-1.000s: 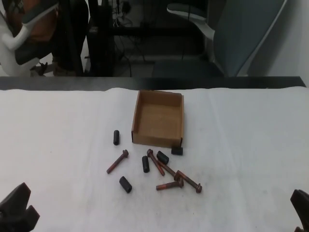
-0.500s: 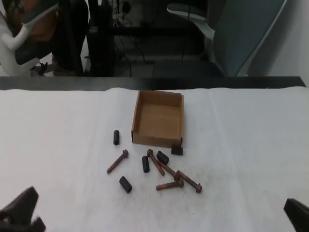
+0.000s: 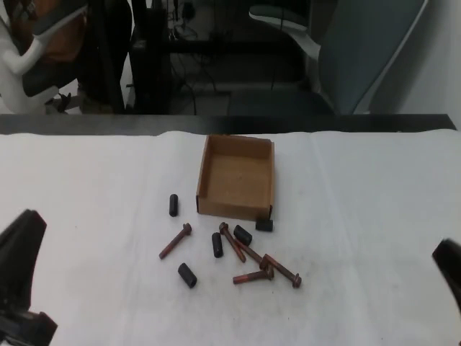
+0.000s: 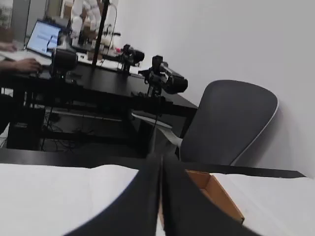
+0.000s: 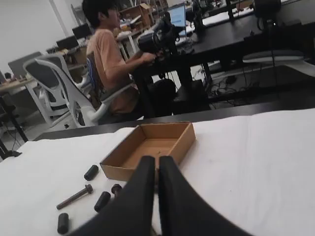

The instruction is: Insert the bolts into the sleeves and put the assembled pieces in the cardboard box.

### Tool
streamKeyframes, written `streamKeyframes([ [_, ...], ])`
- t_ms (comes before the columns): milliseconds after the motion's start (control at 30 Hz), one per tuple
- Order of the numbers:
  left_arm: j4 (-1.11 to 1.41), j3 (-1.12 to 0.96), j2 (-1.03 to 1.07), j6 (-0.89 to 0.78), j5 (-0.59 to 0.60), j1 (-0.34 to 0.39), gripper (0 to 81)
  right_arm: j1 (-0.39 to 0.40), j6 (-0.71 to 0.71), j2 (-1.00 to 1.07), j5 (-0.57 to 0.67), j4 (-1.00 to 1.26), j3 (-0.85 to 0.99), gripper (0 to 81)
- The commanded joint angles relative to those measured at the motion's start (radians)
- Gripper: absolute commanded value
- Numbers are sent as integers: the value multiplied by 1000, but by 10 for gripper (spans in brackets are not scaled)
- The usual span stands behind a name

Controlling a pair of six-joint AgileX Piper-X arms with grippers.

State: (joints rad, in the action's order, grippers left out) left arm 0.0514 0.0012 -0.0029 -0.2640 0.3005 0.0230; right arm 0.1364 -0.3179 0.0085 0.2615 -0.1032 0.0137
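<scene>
Bolts (image 3: 174, 242) and sleeves (image 3: 217, 244) scattered lower centre, midway between left hand (image 4: 160, 160) and right hand (image 5: 157, 160), bolts lying diagonal; both hands pinched closed, empty.

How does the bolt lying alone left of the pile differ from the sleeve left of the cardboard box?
The lone bolt is rusty red-brown; the sleeve is black. The bolt is longer, with a head at one end; the sleeve is a plain stub. The bolt lies slanted, nearer the camera; the sleeve lies beside the cardboard box. Both lie loose on the white cover, unassembled, outside the box.
</scene>
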Motion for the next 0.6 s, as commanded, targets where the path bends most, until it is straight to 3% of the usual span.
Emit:
streamKeyframes([
  [0, 7, -49, 3, 21, 40, -2, 133, 1, 13, 48, -4, 35, 80, 66],
  [67, -19, -91, 12, 46, 40, -2, 274, 1, 37, 104, -21, 48, 136, 186],
  [133, -17, -123, 58, 47, 40, -2, 407, 1, 42, 192, -43, 51, 203, 368],
  [200, -18, -152, 120, 47, 40, -2, 482, 1, 42, 304, -37, 51, 272, 511],
  [400, -18, -233, 347, 64, 76, -2, 494, 19, 61, 687, 63, 48, 516, 535],
  [567, -18, -314, 517, 138, 91, -1, 494, 47, 160, 974, 101, 19, 757, 535],
])
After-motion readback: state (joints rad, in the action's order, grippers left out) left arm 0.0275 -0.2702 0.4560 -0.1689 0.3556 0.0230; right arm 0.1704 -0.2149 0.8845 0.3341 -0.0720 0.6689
